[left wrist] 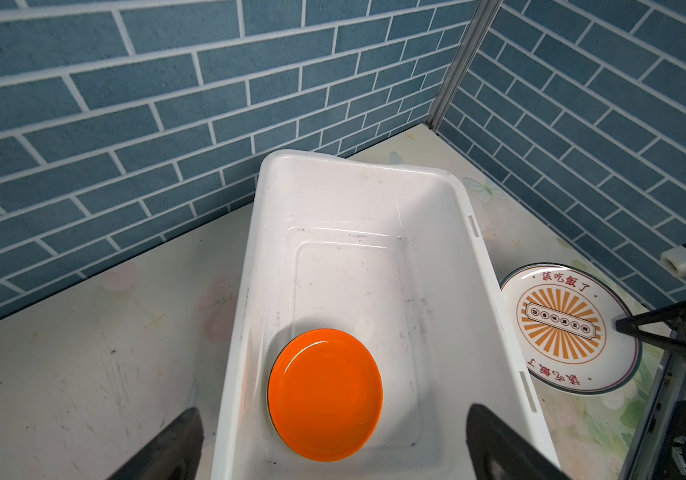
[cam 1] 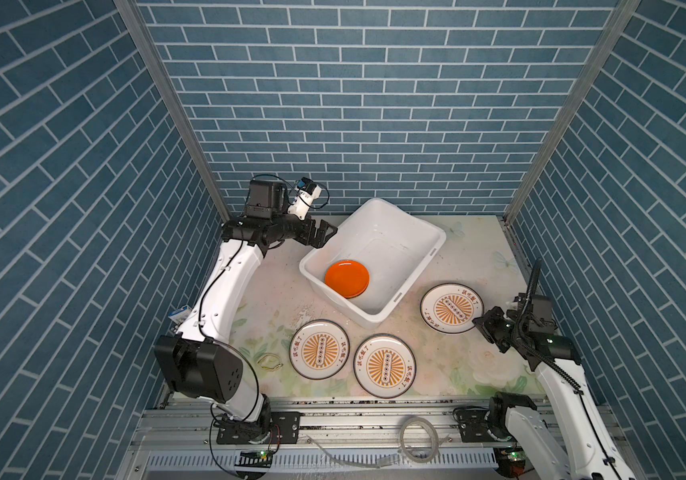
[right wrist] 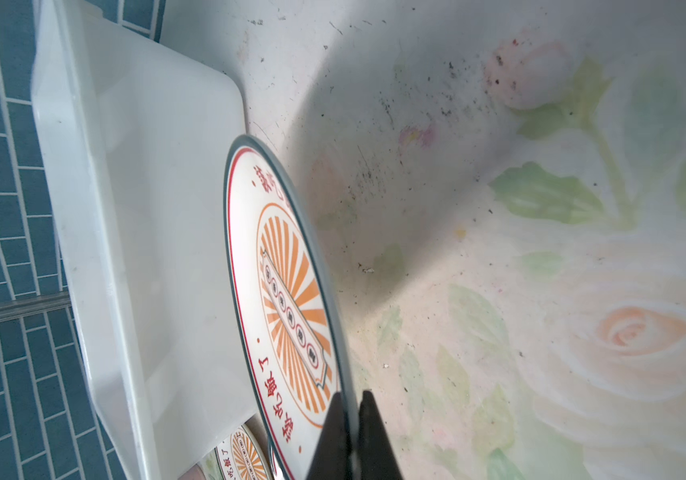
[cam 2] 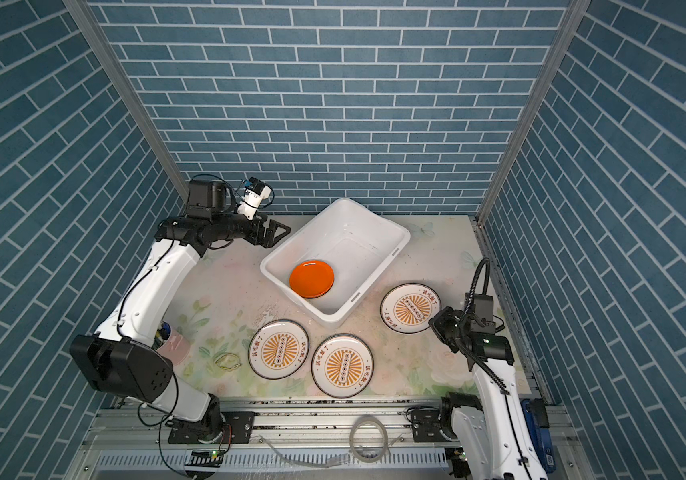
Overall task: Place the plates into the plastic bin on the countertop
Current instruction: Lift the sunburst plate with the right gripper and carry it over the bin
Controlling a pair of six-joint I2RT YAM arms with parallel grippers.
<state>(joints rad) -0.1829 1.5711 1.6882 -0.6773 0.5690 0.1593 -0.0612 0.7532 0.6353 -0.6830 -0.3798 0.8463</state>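
Pinching the rim of a sunburst plate point(right wrist: 287, 291), the right gripper point(right wrist: 351, 409) has its two black fingers clamped on the dark edge of the dish, as the right wrist view shows up close. In both top views that same plate point(cam 1: 451, 308) is held up over the right side of the countertop point(cam 1: 470, 357), just beside the long wall of the plastic bin point(cam 1: 399, 228), with the right gripper point(cam 1: 483, 324) at its edge nearest the arm.

Over at the far left, the left gripper point(cam 1: 324, 233) hangs by the bin's corner with its jaws spread wide and nothing between them. The left wrist view looks at a slant into the tub point(left wrist: 474, 299), the two dark fingertips point(left wrist: 175, 440) framing the bottom of the picture.

Inside the bin lies an orange plate point(cam 1: 347, 277), near the end closest to the arms. A darker edge peeks from under it in the left wrist view point(left wrist: 324, 395), so it seems to rest on something, though what that is cannot be made out.

Two more sunburst plates wait flat on the countertop in front of the bin: one toward the left point(cam 1: 319, 349), and one nearer the middle point(cam 1: 384, 366), their rims close together. A loop of yellowish rubber band point(cam 1: 270, 361) lies just left of them.
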